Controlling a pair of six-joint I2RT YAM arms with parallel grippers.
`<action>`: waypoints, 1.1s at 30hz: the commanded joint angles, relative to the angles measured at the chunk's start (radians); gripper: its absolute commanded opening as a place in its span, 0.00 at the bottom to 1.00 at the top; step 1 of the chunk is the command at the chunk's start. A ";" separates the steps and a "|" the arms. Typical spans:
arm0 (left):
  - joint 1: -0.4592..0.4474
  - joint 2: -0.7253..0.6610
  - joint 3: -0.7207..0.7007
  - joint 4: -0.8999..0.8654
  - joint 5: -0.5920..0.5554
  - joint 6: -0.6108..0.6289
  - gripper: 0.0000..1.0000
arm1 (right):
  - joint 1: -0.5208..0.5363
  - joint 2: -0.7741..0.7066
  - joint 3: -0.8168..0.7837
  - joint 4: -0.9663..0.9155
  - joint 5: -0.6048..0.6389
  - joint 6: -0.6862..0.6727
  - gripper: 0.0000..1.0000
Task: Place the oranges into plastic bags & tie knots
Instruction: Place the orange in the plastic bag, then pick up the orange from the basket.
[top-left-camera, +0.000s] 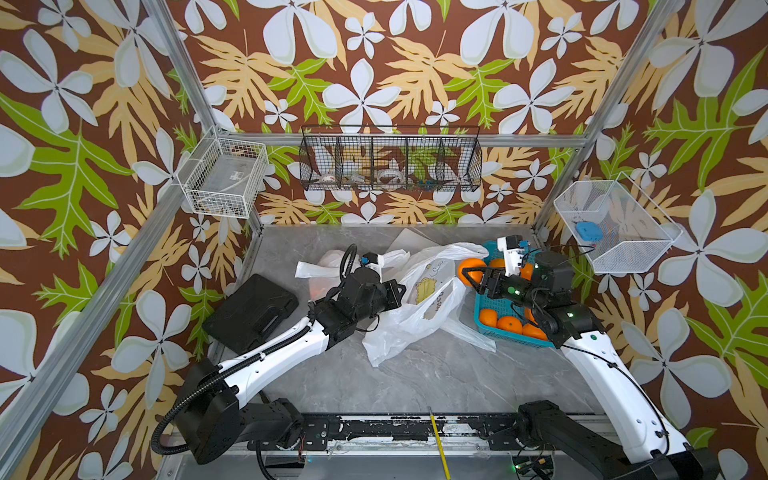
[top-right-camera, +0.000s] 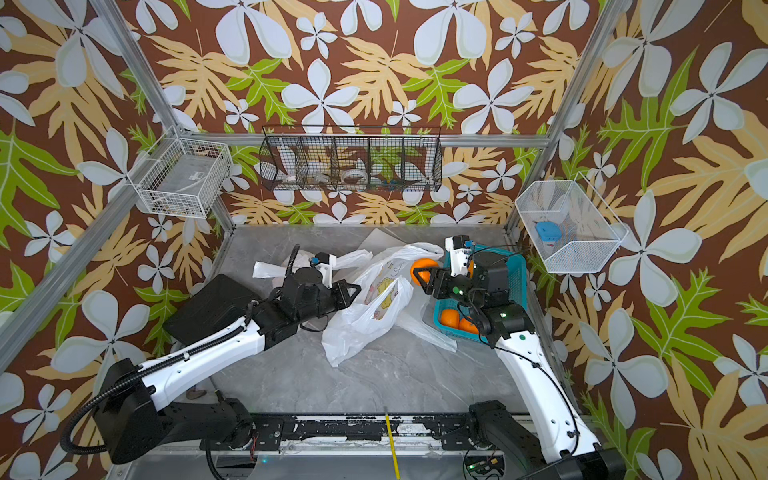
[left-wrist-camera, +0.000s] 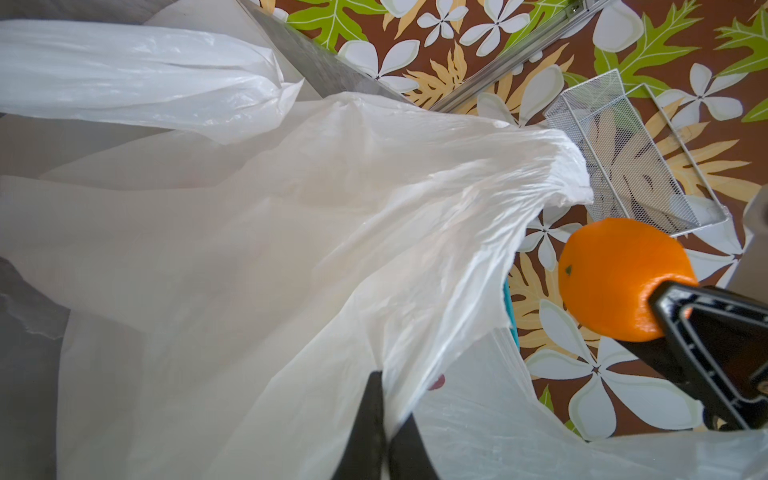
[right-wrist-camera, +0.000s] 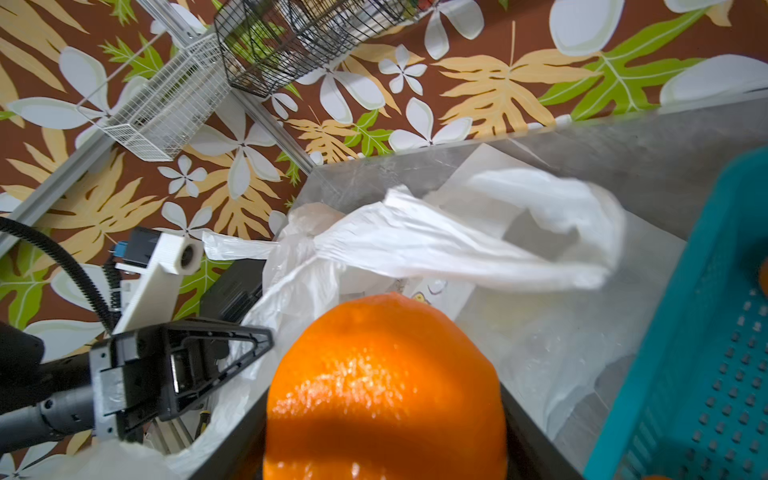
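One orange (top-left-camera: 472, 262) — clamped in right gripper (top-left-camera: 469, 274) (bag (top-left-camera: 419, 316) just beside).

Floral brown wallpaper (top-left-camera: 374, 62), grey marble tabletop (top-left-camera: 415, 374)

At least four oranges (top-left-camera: 509, 324) are counted, others being partly hidden. Two plastic bags (top-left-camera: 395, 328) are made out for certain, one teal basket (top-left-camera: 498, 333), three wire baskets (top-left-camera: 390, 162) and one black case (top-left-camera: 249, 311).

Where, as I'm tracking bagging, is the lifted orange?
In both top views the orange is gripped in the right tool, between the teal basket and the open plastic bag.
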 joint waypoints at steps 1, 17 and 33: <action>0.003 0.002 0.000 0.049 0.027 0.011 0.00 | 0.079 0.051 0.025 0.058 0.013 0.039 0.59; 0.002 -0.034 0.001 0.069 -0.031 -0.039 0.00 | 0.186 0.066 0.127 -0.046 0.169 -0.036 0.92; 0.010 -0.030 0.003 0.024 -0.084 -0.020 0.00 | -0.317 0.076 0.004 -0.127 0.285 -0.200 0.99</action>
